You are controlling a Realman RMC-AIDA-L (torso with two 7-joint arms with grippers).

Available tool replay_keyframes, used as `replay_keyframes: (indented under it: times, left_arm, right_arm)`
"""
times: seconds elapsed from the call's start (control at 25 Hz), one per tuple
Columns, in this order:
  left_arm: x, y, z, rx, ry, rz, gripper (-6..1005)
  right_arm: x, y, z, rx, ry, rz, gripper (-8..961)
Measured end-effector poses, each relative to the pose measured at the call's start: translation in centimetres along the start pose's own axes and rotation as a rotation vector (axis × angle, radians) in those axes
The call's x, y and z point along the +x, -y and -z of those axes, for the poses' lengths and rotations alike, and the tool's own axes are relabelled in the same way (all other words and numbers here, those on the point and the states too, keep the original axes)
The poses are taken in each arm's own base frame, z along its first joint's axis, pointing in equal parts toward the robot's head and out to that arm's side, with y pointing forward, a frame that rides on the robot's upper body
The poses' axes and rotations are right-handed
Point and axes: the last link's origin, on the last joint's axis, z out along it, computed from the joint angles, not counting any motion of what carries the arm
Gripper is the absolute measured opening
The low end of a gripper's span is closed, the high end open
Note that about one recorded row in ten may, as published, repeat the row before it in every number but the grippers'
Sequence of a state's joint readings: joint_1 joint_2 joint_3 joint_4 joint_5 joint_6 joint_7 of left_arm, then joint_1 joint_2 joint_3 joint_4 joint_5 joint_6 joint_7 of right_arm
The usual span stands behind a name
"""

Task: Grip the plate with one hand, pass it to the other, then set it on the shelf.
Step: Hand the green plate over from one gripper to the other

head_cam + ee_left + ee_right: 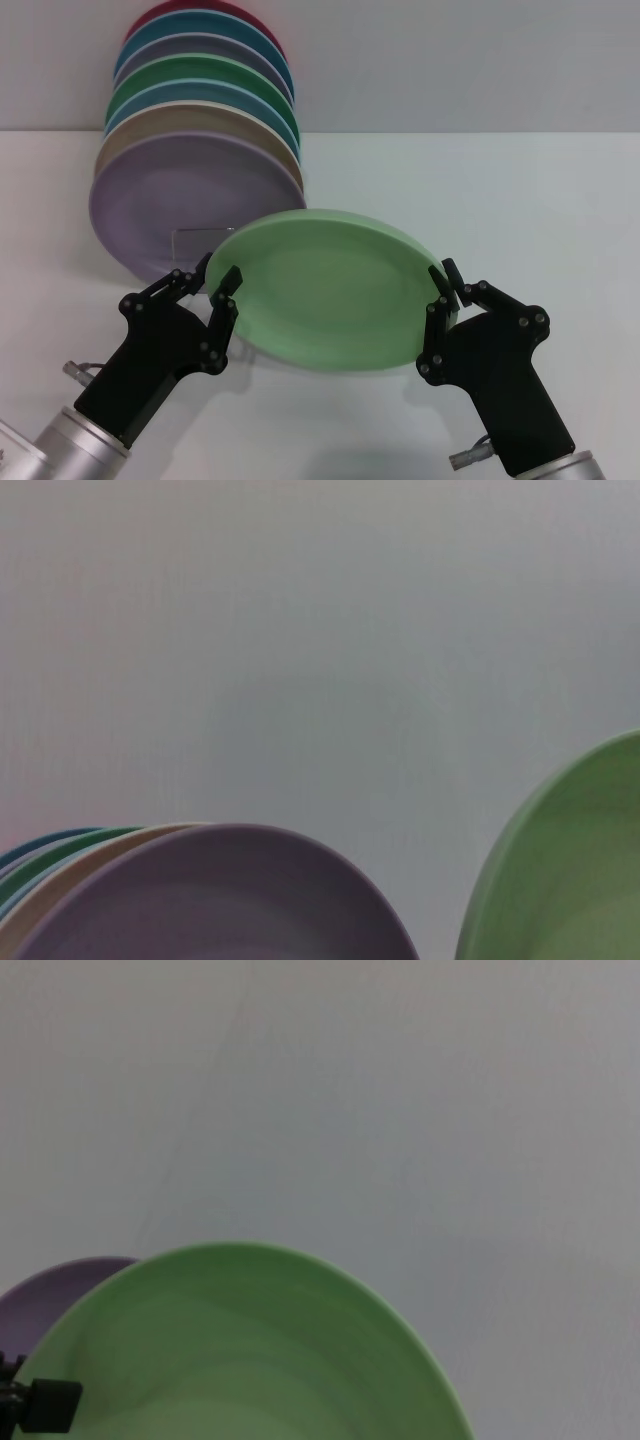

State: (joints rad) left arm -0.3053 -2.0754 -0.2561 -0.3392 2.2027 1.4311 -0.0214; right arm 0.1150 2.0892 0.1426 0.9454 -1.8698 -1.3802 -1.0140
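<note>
White tabletop (500,200), filling the frame below a pale grey wall. At upper left, a row of coloured plates (200,130) stands on edge, lilac plate (170,215) foremost. A clear plastic stand (192,240) shows just before it, left of centre.

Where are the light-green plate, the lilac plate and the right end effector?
light-green plate (335,300): head view, centre of its face.
lilac plate (165,215): head view, front face.
right end effector (443,290): head view, fingertips at plate rim.

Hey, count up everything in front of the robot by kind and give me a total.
Plates: 8, the light-green plate plus 7 racked plates
Grippers: 2, left gripper and right gripper at that plate's opposite rims
Clear plastic stand: 1
Total: 11
</note>
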Motion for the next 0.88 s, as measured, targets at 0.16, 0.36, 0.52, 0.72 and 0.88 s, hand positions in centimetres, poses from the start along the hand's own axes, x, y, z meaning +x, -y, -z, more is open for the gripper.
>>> replay_keyframes:
  times: [0.16, 0.36, 0.52, 0.72, 0.88]
  left_arm:
    - [0.01, 0.03, -0.04, 0.0, -0.001, -0.002, 224]
    - [0.02, 0.02, -0.06, -0.001, -0.001, -0.002, 144]
    - [0.04, 0.01, -0.1, -0.002, -0.002, -0.002, 122]
    - [0.09, 0.17, -0.14, 0.008, -0.005, -0.003, 99]
    - [0.05, 0.41, -0.04, 0.023, -0.003, -0.003, 84]
  right_arm:
    - [0.02, 0.01, 0.0, 0.0, 0.0, 0.001, 106]
    - [0.01, 0.02, -0.06, -0.001, 0.002, 0.002, 109]
    - [0.01, 0.04, -0.09, 0.0, 0.002, 0.002, 112]
    - [0.03, 0.03, -0.07, -0.001, 0.002, 0.003, 115]
    - [0.04, 0.1, 0.03, 0.004, 0.002, 0.004, 117]
